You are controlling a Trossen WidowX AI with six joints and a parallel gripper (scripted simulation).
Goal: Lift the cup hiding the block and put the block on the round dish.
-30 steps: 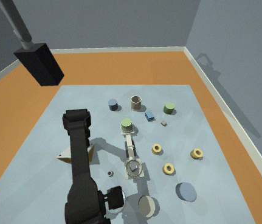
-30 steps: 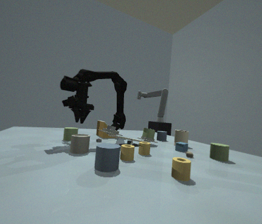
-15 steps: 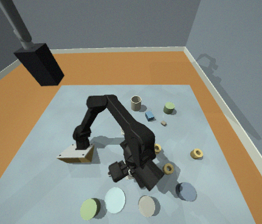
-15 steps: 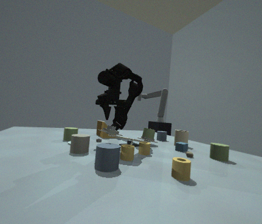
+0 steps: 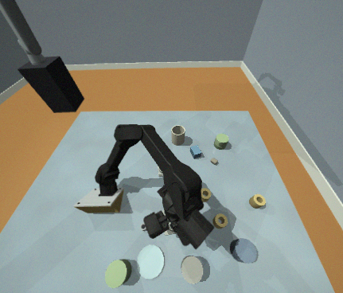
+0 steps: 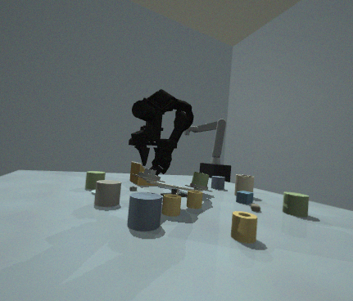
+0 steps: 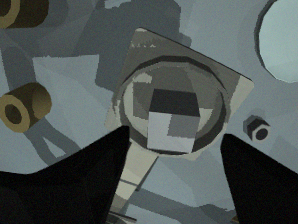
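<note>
Your gripper (image 7: 174, 145) hangs released above the balance's pan (image 7: 229, 92); 1 pale block (image 7: 169, 131) sits inside its ring.

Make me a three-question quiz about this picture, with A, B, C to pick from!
1. Where is the little block? A on the balance pan; B on the pale dish; C inside the gripper.
2. How many yellow rings are there? A one; B three; C five.
3. What is the gripper doing? A open, holding nothing; B shut on a cup; C shut on the block.
Answers: 1 A, the wrist view shows it lying on the pan. 2 B, the top view shows three. 3 A, its fingers stand apart above the block.
</note>
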